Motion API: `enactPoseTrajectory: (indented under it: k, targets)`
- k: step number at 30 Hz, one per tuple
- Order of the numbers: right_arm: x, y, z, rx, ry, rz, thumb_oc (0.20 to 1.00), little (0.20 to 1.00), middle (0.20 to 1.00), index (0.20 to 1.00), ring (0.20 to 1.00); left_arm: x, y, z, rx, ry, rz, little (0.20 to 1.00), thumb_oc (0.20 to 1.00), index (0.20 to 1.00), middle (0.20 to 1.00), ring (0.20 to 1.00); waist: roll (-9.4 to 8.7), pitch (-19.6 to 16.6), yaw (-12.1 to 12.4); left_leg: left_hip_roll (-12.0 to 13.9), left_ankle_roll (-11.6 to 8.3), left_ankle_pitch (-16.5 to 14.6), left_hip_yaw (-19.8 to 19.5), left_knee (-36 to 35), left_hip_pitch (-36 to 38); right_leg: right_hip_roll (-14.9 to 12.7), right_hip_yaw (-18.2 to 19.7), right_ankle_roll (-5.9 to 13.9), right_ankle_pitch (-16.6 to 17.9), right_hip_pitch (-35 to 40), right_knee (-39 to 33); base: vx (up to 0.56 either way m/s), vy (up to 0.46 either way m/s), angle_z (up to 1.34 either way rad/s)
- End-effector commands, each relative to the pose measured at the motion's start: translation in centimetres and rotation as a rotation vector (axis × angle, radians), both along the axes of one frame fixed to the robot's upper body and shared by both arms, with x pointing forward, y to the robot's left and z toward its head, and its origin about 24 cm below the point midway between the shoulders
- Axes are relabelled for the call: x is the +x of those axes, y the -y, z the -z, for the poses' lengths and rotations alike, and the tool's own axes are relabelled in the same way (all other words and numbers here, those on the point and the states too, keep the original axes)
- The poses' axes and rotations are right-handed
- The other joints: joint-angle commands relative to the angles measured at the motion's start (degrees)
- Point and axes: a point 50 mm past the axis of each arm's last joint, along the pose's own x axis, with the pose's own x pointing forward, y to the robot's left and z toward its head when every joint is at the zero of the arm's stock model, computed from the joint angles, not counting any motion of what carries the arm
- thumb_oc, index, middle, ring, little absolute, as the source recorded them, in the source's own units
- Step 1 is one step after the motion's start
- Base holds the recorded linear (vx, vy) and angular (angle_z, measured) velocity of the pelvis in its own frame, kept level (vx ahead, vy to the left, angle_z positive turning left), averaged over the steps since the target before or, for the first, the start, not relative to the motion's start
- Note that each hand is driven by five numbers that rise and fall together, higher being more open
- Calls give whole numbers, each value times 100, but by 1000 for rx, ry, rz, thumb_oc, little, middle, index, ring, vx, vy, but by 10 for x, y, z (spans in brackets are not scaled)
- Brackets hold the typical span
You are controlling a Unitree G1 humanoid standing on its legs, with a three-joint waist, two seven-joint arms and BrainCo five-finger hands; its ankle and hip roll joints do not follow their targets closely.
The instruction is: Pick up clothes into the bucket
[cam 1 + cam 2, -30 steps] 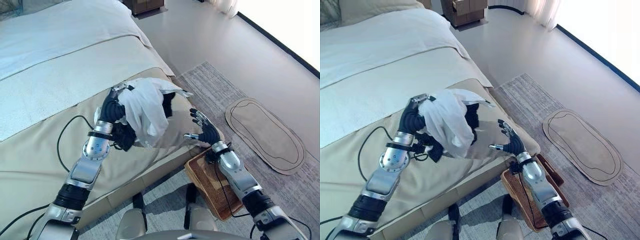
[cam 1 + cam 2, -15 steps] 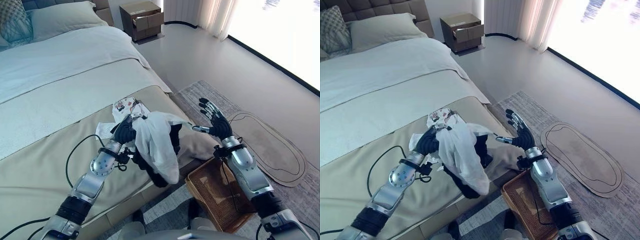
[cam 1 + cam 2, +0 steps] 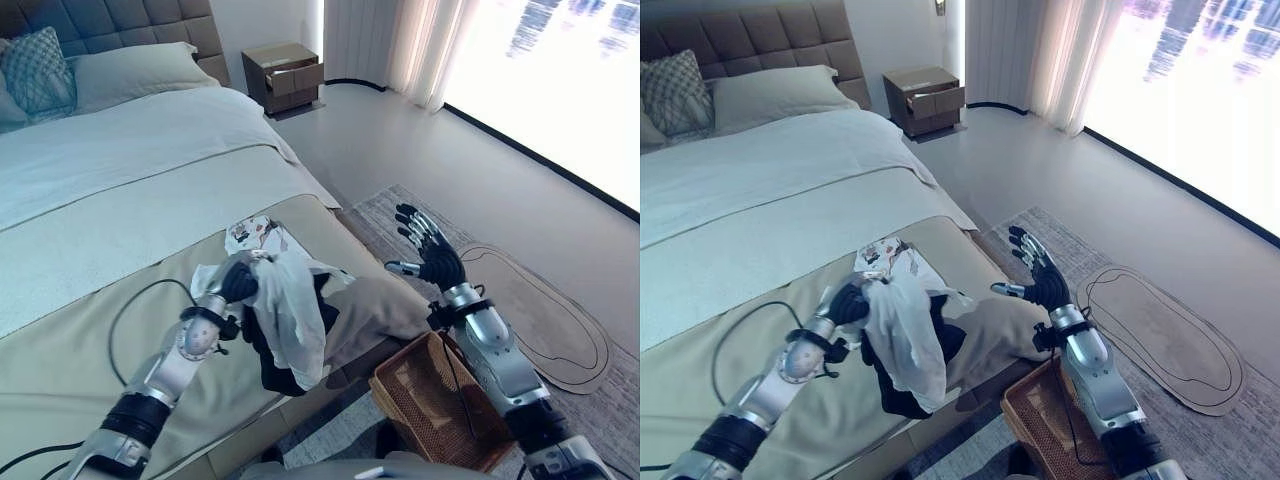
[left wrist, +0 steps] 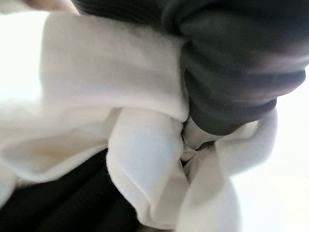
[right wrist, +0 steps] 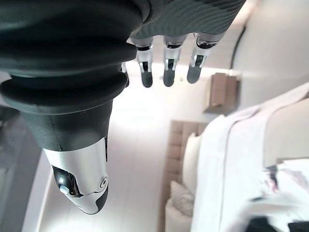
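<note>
While left robot hand point(image 3: 238, 284) grips clothes point(image 3: 292, 318) | basket point(image 3: 430, 398) empty

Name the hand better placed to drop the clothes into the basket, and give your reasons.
Left. The left hand is already shut on the white garment, with dark clothes hanging beneath it, over the bed's edge near the woven basket. The right hand hangs open above the basket, holding nothing.

Clothes point(image 3: 290, 320) on bed point(image 3: 120, 190) edge, basket point(image 3: 430, 400) on floor to the right
</note>
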Motion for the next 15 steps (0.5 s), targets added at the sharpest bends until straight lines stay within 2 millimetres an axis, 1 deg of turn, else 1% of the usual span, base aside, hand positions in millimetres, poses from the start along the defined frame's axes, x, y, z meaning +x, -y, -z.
enactPoseTrajectory:
  k: [1, 4, 7, 8, 10, 12, 15]
  targets:
    - [0, 0, -10, 72, 54, -24, 1000, 1000, 1000, 1000, 1000, 33, -38, -81, 119, 347, -160, 200, 200, 200, 200, 200, -113, -238, -56, 49, -13, -159, -509, 336, -415, -239, -51, 321, -417, 15, 477, 0, 0, 0]
    - [-5, -1, 3, 55, -6, -35, 1000, 1000, 1000, 1000, 1000, 39, -54, -105, 214, 415, -222, 200, 200, 200, 200, 200, -100, -267, -107, 44, -30, -149, -487, 319, -417, -244, -49, 342, -399, 3, 467, 0, 0, 0]
    - [-9, -1, 13, 38, -46, -44, 1000, 1000, 1000, 1000, 1000, 43, -61, -124, 310, 469, -246, 200, 200, 200, 200, 200, -86, -278, -152, 37, -38, -145, -475, 318, -421, -253, -40, 359, -385, -6, 458, 0, 0, 0]
    - [-10, -2, 16, 41, -61, -48, 1000, 1000, 1000, 1000, 1000, 43, -63, -127, 352, 474, -255, 200, 200, 200, 200, 200, -82, -276, -169, 34, -39, -140, -465, 318, -422, -257, -36, 366, -379, -8, 458, 0, 0, 0]
    - [-12, -2, 18, 35, -71, -51, 1000, 1000, 1000, 1000, 1000, 45, -65, -132, 419, 489, -256, 200, 200, 200, 200, 200, -80, -269, -191, 29, -41, -131, -451, 311, -434, -264, -30, 381, -368, -20, 447, 0, 0, 0]
    - [-14, -1, 22, 26, -85, -49, 1000, 1000, 1000, 1000, 1000, 46, -64, -131, 487, 487, -242, 200, 200, 200, 200, 200, -78, -252, -210, 24, -45, -128, -436, 313, -454, -270, -21, 394, -354, -41, 446, 0, 0, 0]
    - [-17, 1, 27, 28, -103, -40, 1000, 1000, 1000, 1000, 1000, 47, -63, -122, 548, 453, -226, 200, 200, 200, 200, 200, -89, -237, -222, 17, -39, -132, -425, 323, -476, -274, 3, 402, -352, -67, 441, -6, 8, -3]
